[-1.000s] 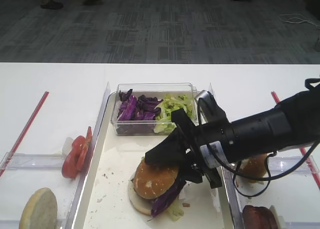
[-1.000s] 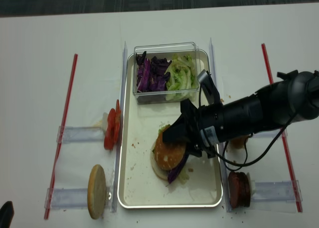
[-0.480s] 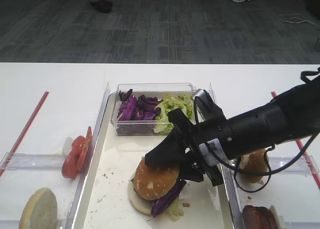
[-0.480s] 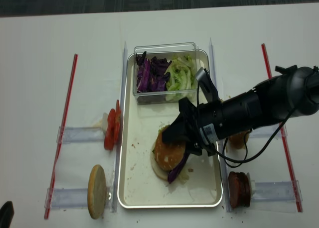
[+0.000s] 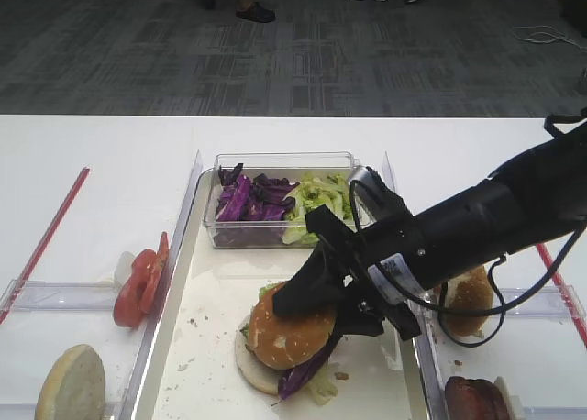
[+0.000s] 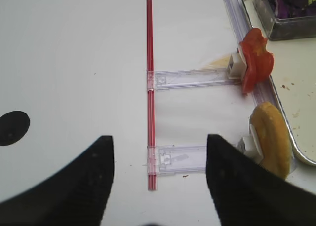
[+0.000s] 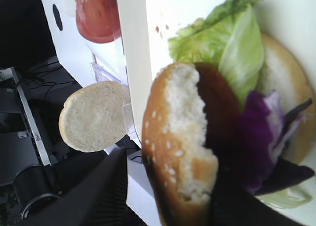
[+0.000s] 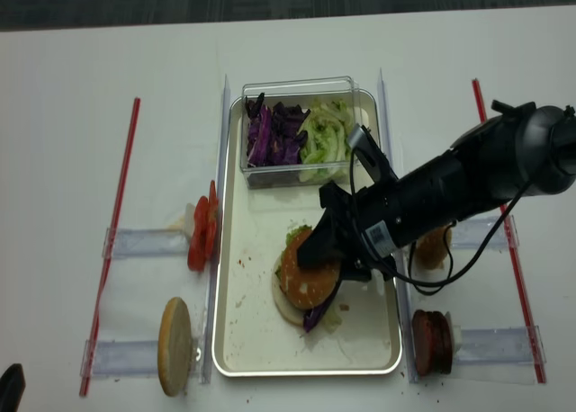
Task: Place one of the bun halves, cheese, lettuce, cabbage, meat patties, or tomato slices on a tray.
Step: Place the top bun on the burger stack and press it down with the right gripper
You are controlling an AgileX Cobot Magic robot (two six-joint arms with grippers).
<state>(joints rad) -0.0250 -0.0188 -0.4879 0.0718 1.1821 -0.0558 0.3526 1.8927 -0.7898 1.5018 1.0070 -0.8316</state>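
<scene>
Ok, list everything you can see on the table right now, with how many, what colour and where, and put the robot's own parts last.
tray: one, cream with shiny rims, centre of table.
clear box: one, at the tray's far end, holding cabbage and lettuce.
cabbage: purple heap, left side of the box.
lettuce: green heap, right side of the box.
burger stack: one, on the tray, pale bottom bun, lettuce and cabbage showing.
top bun: one, golden with sesame, on the stack between the right gripper's jaws.
tomato slices: a few, red, left of the tray.
pale bun half: one, near left.
brown bun: one, right of the tray.
patties: dark brown, near right.
red strips: two, far left and far right.
right gripper: black, around the top bun.
left gripper: black, open, over bare table.
</scene>
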